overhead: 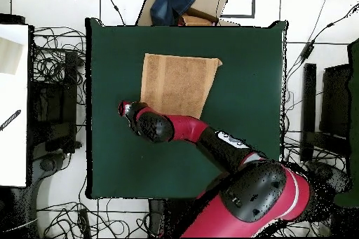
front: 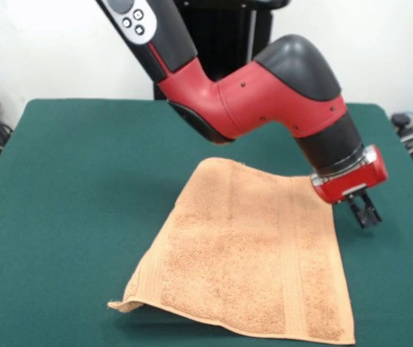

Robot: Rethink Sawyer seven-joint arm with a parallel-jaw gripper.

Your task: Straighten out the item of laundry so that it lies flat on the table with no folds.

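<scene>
1 towel (front: 253,256) spread beside claw (front: 369,212).

The towel (front: 253,253) is peach-orange terry cloth, its pile looped and rough, with a flatter woven band near the right edge and a stitched hem along the near end. The table (front: 69,217) has a dark green matt top that looks like felt. The arm (front: 264,94) has smooth red and black plastic shells with a soft sheen; the end effector (front: 365,210) looks like dark metal.
</scene>
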